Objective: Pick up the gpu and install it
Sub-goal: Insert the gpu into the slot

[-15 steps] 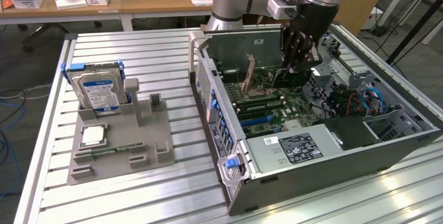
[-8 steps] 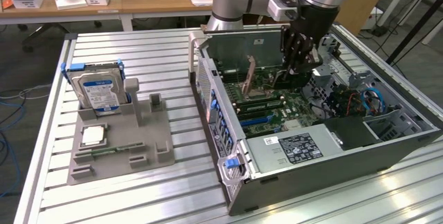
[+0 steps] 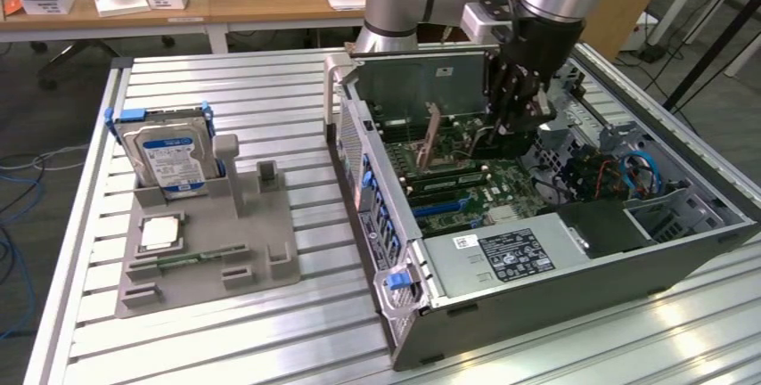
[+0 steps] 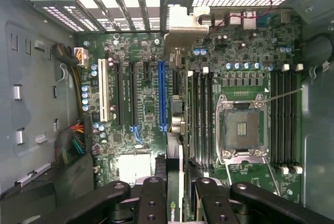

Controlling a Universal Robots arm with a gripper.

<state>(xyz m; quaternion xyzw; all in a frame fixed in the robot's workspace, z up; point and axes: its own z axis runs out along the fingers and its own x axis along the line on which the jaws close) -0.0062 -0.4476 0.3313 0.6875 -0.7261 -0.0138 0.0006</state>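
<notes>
One open computer case [image 3: 559,251] is sitting on the worktop [image 3: 238,349], beside one grey holder tray [image 3: 191,260] carrying one hard drive [image 3: 173,158], one processor chip [image 3: 160,233] and one memory stick [image 3: 196,258] (lying flat). One gpu [image 4: 174,182] is hanging in one hand [image 4: 175,203].

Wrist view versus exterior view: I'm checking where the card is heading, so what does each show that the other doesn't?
Wrist view alone: the empty CPU socket and the gpu seen edge-on, clamped in the tool. Exterior view alone: the parts tray with the hard drive, beside the case. Both: the blue expansion slot, the motherboard and the tool inside the open case.
</notes>
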